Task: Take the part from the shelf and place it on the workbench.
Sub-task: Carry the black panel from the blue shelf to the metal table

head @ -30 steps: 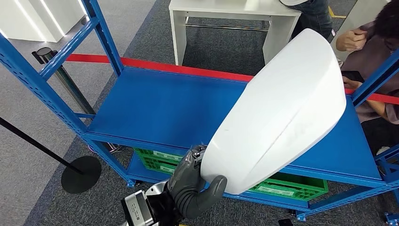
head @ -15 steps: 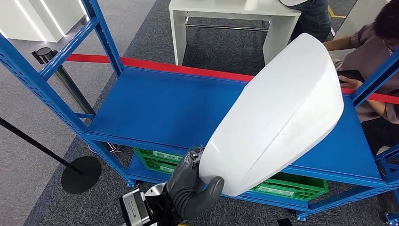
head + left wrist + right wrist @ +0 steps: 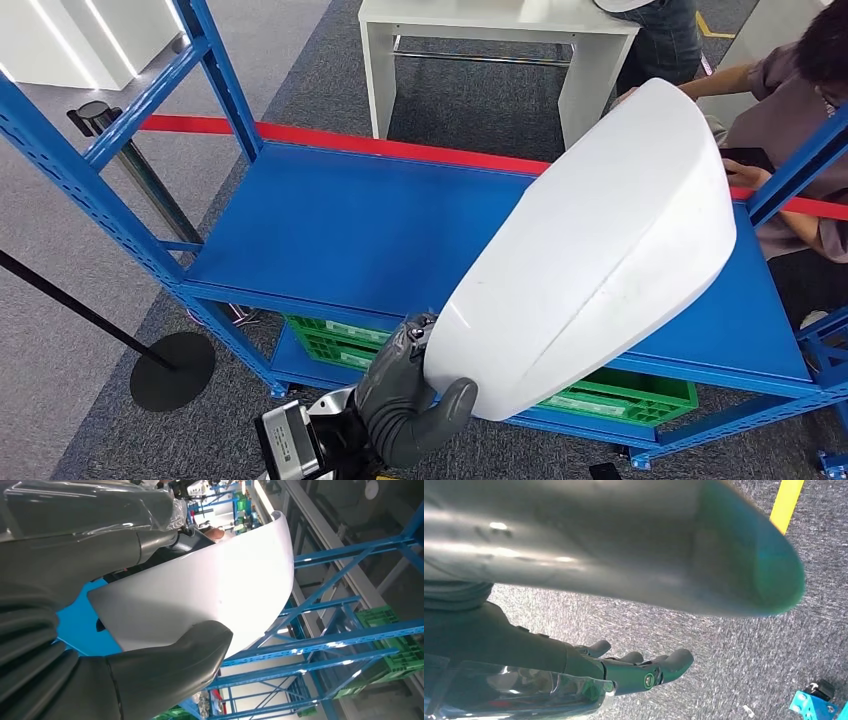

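Note:
The part is a large white curved shell, held up tilted above the blue shelf. My left hand grips its lower edge, thumb on the front face. The left wrist view shows the same grasp, with the thumb pressed on the white part and the fingers behind it. My right hand hangs over grey carpet, fingers stretched out and holding nothing. A white workbench stands beyond the shelf.
Red barrier tape runs along the shelf's far edge. Green crates sit on the lower level. A person sits at the right behind a blue upright. A black stanchion base lies on the carpet at the left.
The white part has shifted only slightly in my left hand. The person at the right has stretched an arm out behind the part.

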`<state>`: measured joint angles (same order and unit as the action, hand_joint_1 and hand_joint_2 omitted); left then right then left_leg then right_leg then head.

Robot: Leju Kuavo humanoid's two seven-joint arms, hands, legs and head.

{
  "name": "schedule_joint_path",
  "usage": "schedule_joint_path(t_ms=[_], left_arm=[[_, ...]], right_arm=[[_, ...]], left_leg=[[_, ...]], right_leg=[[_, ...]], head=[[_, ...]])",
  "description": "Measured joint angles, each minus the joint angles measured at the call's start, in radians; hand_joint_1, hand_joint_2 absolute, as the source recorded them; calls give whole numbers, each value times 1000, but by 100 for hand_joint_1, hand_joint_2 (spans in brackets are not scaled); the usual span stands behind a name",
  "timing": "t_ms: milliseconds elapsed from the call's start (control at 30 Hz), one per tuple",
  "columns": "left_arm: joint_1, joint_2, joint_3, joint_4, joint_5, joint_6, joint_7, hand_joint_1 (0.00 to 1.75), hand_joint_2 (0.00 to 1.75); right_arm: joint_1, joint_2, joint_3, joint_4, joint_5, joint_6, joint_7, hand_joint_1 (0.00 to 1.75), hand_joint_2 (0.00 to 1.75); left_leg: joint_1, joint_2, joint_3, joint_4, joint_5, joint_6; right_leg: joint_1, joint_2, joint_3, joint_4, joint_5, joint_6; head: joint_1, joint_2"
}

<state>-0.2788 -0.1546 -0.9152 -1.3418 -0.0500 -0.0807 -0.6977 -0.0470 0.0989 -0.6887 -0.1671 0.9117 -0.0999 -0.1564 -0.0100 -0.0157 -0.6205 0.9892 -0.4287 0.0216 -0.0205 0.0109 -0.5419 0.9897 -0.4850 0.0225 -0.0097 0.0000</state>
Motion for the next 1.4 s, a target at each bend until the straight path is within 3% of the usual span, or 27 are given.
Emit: schedule_joint_path(t_ms=[133,200,233,333,367,400,433,500,533,567,667,733,833,867,900,933,1000,1067,1100,1167,1200,1267,1333,1367,1400], left_arm=[[0,-1,0,2,0,-13,0,175,175],[-1,-4,0,2,0,-20,0,175,175],[-2,-7,-1,3,1,-22,0,175,175],[-2,-10,-1,8,2,-28,0,175,175],[-2,-10,-2,11,3,-29,0,175,175],[-1,-10,-2,14,3,-30,0,175,175],[-1,-10,-2,17,3,-30,0,175,175],[-1,-10,-2,19,3,-30,0,175,175],[-1,-10,-2,20,3,-30,0,175,175],[-1,-10,-2,20,3,-30,0,175,175],[-1,-9,-2,21,3,-30,0,175,175],[-1,-6,-3,21,3,-30,0,175,175],[0,-1,-4,23,3,-30,0,175,175],[0,0,-5,24,3,-30,0,175,175],[0,1,-5,26,3,-30,0,175,175],[0,2,-6,27,3,-31,0,175,175],[-1,0,-7,28,2,-33,0,175,175],[-3,-4,-8,28,1,-35,0,175,175],[-4,-5,-9,28,0,-35,0,175,175],[-5,-6,-11,28,0,-36,0,175,175],[-6,-7,-13,29,0,-36,0,175,175],[-7,-8,-14,31,0,-36,0,175,175],[-7,-8,-15,33,0,-36,0,175,175],[-6,-8,-16,35,0,-36,0,175,175],[-6,-8,-16,36,0,-36,0,175,175]], right_arm=[[0,2,0,0,-1,1,0,0,0],[0,3,-1,0,-2,2,0,0,0],[0,3,-1,0,-3,2,0,0,0],[1,1,-2,0,-3,1,0,0,0],[1,0,-2,0,-3,1,0,0,0],[1,-1,-3,0,-3,1,0,0,0],[1,-2,-3,0,-2,1,0,0,0],[-1,-1,-4,0,1,1,0,0,0],[-2,0,-4,0,3,2,0,0,0],[-3,1,-4,0,4,2,0,0,0],[-5,2,-4,0,7,2,0,0,0],[-6,3,-4,0,8,2,0,0,0],[-6,2,-5,0,8,2,1,0,0],[-5,2,-5,0,8,2,1,0,0],[-5,2,-5,0,7,2,2,0,0],[-5,2,-6,0,7,2,2,0,0],[-6,3,-7,0,5,2,3,0,0],[-6,6,-8,0,5,0,3,0,0],[-6,7,-9,0,5,-1,3,0,0],[-6,8,-9,1,5,-2,3,0,0],[-5,9,-9,1,6,-2,3,0,0],[-4,8,-9,1,8,-2,3,0,0],[-4,4,-9,1,10,-2,3,0,0],[-5,3,-9,1,11,-2,3,0,0],[-4,2,-9,1,12,-2,3,0,0]], left_leg=[[-4,0,1,2,-1,12],[0,3,6,-8,7,22],[3,5,8,-14,11,26],[4,9,4,-17,16,31],[5,10,1,-17,18,30],[6,10,-2,-16,21,28],[9,10,-6,-13,23,24],[13,8,-15,-2,27,13],[13,7,-20,4,28,7],[12,5,-24,9,31,0],[12,1,-34,14,41,-20],[16,3,-49,47,-1,-29],[17,6,-102,228,-139,-36],[17,6,-112,283,-165,-36],[17,6,-105,306,-171,-34],[15,6,-79,289,-159,-29],[7,6,26,161,-125,-8],[-6,10,121,29,-114,8],[-12,13,142,-4,-115,12],[-15,16,139,-17,-101,13],[-13,17,134,-22,-91,16],[-7,21,116,-31,-66,24],[-6,23,90,-31,-45,29],[-6,24,76,-30,-33,28],[-6,25,61,-29,-22,27]], right_leg=[[-4,0,4,-3,0,11],[-6,-1,0,13,-15,17],[-6,-1,-11,41,-39,18],[-6,-2,-86,231,-146,26],[-7,-2,-102,279,-163,29],[-9,-2,-98,283,-156,31],[-11,-3,-71,242,-131,33],[-17,-2,13,99,-74,40],[-18,0,39,52,-54,39],[-18,3,48,29,-48,35],[-16,6,27,34,-42,8],[-16,2,12,36,-29,-12],[-11,-4,-19,37,-1,-28],[-8,-6,-31,38,8,-29],[-5,-7,-43,38,17,-29],[-1,-7,-55,38,26,-30],[4,-8,-73,38,42,-29],[6,-8,-81,36,56,-22],[4,-8,-82,34,63,-17],[1,-10,-84,29,77,-6],[1,-10,-89,33,73,-1],[0,-10,-113,87,14,8],[0,-10,-149,208,-81,16],[-1,-10,-160,268,-107,20],[-3,-10,-159,306,-111,23]], head=[[-1,0],[0,0],[3,0],[16,0],[18,0],[19,0],[20,0],[24,0],[27,0],[28,0],[19,0],[10,0],[-3,0],[-6,0],[-8,0],[-10,0],[-13,0],[-14,0],[-14,0],[-17,0],[-19,0],[-13,0],[0,0],[5,0],[8,0]])
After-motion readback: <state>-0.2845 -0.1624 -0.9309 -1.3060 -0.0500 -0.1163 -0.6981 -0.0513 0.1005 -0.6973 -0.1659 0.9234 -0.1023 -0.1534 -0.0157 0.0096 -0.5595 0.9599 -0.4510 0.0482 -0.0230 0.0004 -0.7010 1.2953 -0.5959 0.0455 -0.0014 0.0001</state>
